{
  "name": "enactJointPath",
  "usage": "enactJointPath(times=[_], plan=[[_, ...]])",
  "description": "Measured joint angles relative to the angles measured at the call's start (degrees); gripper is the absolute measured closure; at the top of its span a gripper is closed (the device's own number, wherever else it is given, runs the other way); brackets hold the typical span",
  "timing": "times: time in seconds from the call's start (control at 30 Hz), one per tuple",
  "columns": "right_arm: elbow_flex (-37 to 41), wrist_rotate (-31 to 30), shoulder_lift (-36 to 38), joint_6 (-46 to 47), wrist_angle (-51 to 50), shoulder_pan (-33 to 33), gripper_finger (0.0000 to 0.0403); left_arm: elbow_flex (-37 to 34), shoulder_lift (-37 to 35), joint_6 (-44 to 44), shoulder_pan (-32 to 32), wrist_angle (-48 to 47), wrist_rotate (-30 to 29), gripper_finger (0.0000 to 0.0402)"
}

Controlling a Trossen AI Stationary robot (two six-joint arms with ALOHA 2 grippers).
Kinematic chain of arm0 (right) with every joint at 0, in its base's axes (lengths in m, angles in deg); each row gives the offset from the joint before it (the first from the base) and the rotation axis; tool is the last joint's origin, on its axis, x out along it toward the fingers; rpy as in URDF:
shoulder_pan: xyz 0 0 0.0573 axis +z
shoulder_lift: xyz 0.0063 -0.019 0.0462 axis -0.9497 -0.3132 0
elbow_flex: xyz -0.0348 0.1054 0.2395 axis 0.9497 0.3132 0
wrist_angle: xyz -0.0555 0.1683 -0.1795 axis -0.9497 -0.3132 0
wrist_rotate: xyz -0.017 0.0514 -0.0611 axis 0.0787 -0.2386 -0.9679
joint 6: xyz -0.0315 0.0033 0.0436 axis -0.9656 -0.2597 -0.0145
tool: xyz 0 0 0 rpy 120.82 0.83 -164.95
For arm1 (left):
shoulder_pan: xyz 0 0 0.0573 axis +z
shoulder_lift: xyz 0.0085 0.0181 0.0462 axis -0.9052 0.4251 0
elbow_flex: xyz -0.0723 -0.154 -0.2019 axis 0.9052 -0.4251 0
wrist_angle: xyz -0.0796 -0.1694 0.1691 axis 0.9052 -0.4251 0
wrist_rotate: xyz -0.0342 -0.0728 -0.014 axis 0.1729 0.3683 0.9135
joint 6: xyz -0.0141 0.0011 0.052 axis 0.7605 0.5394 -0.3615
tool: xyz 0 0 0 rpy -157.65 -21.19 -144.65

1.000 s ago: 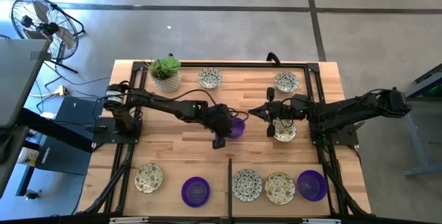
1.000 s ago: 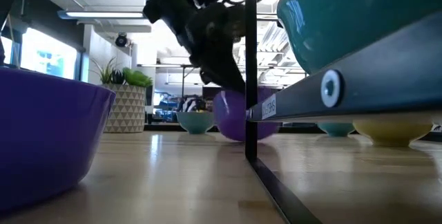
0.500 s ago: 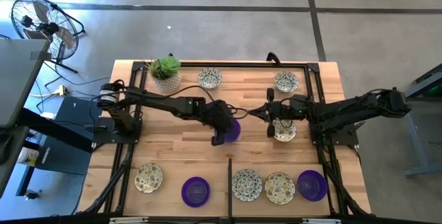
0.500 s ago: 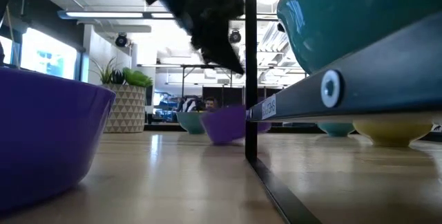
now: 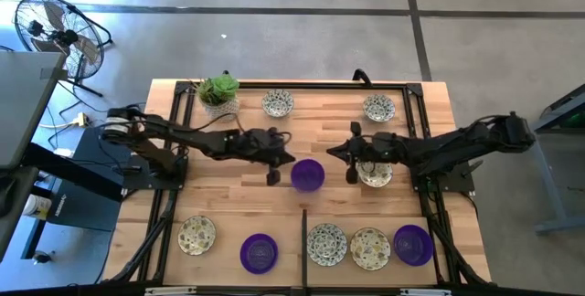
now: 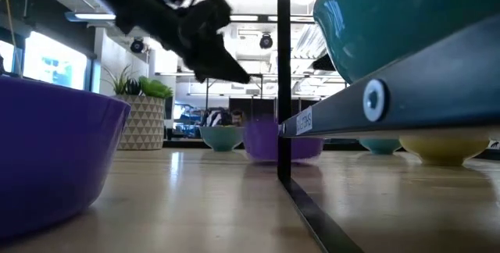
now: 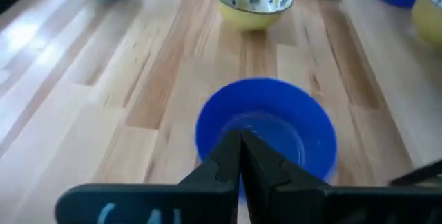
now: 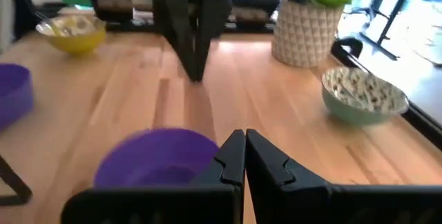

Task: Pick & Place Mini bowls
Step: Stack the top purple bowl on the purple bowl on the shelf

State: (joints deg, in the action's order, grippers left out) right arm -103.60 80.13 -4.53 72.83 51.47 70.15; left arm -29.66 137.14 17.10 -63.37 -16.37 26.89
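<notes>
- Purple mini bowl (image 5: 308, 174) sits upright mid-bench (image 5: 247, 195), nothing touching it.
- Left gripper (image 5: 271, 178) just beside it, fingers (image 7: 231, 156) clenched on nothing.
- Right gripper (image 5: 350, 175) on the bowl's other side, its fingers (image 8: 236, 155) clenched too.

Light wooden table (image 5: 247, 205) with a dark frame (image 5: 302, 86) round the edge and a dark bar (image 5: 303, 241) across the near middle. Pale patterned pot with a green plant (image 5: 219, 95) at the far left corner; seen too from table height (image 6: 143, 116) and from the right wrist (image 8: 307, 20). Floor fan (image 5: 55, 26) on grey concrete floor (image 5: 274, 22) beyond the table's left, cables (image 5: 78, 113) trailing beside it. Grey cabinet (image 5: 23, 104) at the left edge. Ceiling lights (image 6: 125, 17) and desks in the room behind
</notes>
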Motion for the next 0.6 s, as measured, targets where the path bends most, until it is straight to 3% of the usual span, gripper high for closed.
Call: enactJointPath(times=[0.27, 0.43, 0.6], plan=[[-2.39, -8.53, -1.94, 5.25, -3.80, 2.80, 0.0402, -13.25, -3.64, -0.04, 2.01, 20.73, 1.58, 0.0400], [-9.04, -12.65, -2.00, 7.12, -17.79, 5.50, 0.0381, -20.27, -3.67, 0.06, 4.79, 32.84, 3.37, 0.0400], [-16.90, -12.21, -2.00, 7.16, -32.60, 8.58, 0.0331, -24.35, -3.62, 0.58, 7.30, 38.67, 6.66, 0.0401]])
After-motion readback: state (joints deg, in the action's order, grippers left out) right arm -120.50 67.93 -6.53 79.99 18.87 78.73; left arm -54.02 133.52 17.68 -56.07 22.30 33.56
